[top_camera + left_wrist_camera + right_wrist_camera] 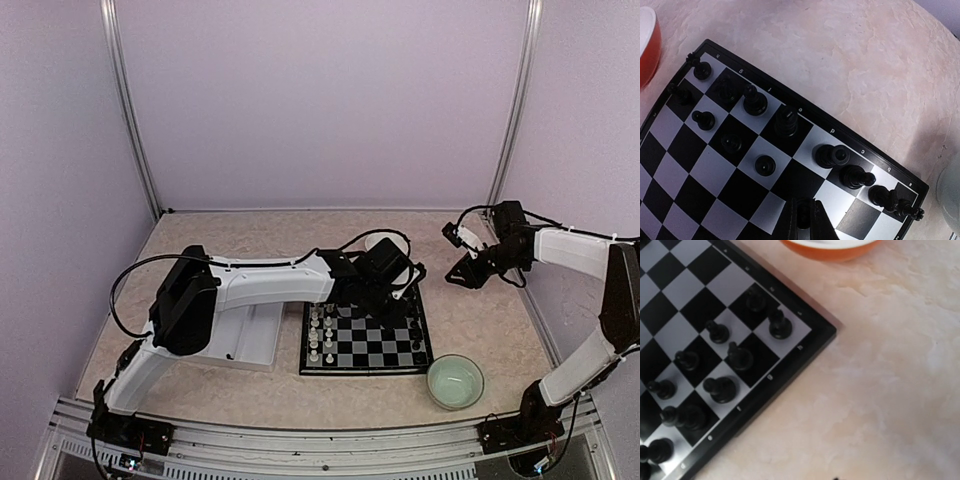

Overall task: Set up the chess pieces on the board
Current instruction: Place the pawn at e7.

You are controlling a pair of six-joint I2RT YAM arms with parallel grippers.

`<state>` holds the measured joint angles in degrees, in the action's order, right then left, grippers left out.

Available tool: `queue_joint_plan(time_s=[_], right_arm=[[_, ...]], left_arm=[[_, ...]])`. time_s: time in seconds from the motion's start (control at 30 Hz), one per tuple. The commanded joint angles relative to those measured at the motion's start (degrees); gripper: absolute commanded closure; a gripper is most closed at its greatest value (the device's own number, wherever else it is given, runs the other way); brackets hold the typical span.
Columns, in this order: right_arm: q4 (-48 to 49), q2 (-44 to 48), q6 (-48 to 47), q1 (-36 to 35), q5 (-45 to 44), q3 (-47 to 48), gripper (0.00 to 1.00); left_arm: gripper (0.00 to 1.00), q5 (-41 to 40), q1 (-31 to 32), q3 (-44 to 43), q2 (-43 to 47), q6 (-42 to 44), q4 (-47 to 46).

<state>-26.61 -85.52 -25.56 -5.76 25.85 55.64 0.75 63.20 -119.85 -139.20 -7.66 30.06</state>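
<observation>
Pawn (pixel 802 216) looks pinched in narrow left gripper (pixel 802 226), board (pixel 715 170) just below for placing; right gripper (pixel 462 272) aside, opening we can't tell.

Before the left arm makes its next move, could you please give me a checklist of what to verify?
1. The left gripper is shut: ok.
2. Anything held in it: cannot tell.
3. The right gripper is clear of the board: ok, it hangs over the table to the board's right.
4. The black pawns fill their row: not ok, squares beside the left gripper are bare.
5. The orange bowl is off the board: ok.
</observation>
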Motion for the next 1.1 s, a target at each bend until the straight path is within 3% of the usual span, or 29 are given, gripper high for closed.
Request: queue_joint_plan(time_s=[0.0, 0.8, 1.07], right_arm=[[0.86, 0.97, 0.6, 0.31, 1.13, -0.62, 0.72], [0.63, 0.77, 0.42, 0.31, 1.93, -0.86, 0.72], [0.57, 0.83, 0.34, 0.31, 2.19, -1.0, 0.71]], left_arm=[[0.95, 1.71, 0.49, -2.0, -1.97, -0.95, -0.56], [0.93, -0.01, 0.31, -2.1, -5.37, -4.84, -1.49], [0.88, -0.16, -0.31, -2.17, -5.85, -7.08, -2.03]])
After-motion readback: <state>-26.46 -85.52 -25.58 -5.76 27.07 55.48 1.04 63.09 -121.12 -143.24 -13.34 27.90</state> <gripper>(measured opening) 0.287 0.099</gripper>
